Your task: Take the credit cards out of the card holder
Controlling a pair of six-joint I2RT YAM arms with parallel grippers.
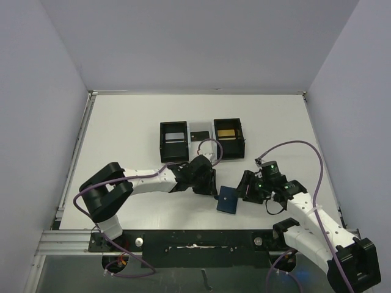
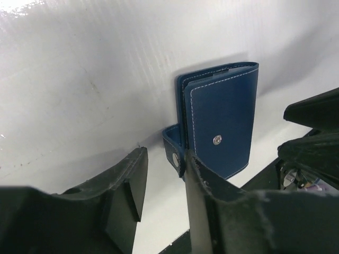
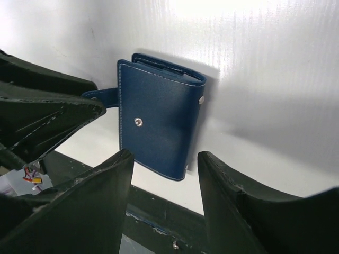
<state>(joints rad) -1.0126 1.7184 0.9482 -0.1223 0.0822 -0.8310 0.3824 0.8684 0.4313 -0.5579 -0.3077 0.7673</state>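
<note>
The navy-blue card holder [image 1: 229,199] lies folded shut on the white table near the front edge, its snap strap [image 2: 174,151] hanging loose. It also shows in the left wrist view [image 2: 225,121] and the right wrist view [image 3: 159,121]. My left gripper [image 1: 214,186] [image 2: 164,156] is open at its left side, with one finger touching the strap. My right gripper [image 1: 245,186] [image 3: 165,156] is open and empty just right of it. No card shows in the holder. A gold card [image 1: 227,132] and a pale card [image 1: 174,136] lie in the black boxes.
Two black boxes [image 1: 162,141] joined by a clear section [image 1: 198,132] stand at the middle back. The black base rail [image 1: 195,239] runs along the front edge just in front of the holder. White walls close in the left and right sides.
</note>
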